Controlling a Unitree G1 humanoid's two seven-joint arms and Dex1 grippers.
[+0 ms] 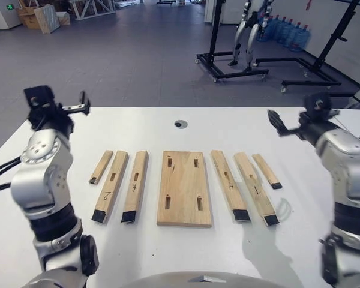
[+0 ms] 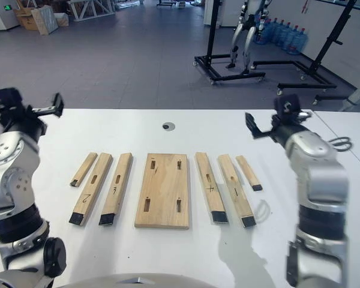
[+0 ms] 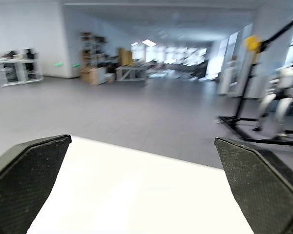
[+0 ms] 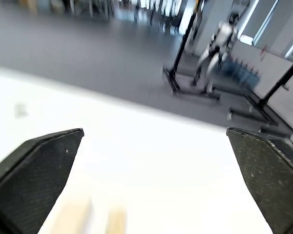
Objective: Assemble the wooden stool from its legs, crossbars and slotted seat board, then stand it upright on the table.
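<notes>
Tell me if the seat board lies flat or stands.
Flat: the seat board lies face-up on the table, all four slots showing, empty.

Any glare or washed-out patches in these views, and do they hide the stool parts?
Left eye view: even light, no glare; the seat board and its slots show plainly on the table. Left wrist view: the far windows are blown out, and the table is a featureless white. Right wrist view: the table is washed out too, and the wooden pieces look pale.

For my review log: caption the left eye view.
Seat board flat on table, three wooden pieces either side; left gripper and right gripper open, raised, empty.
</notes>
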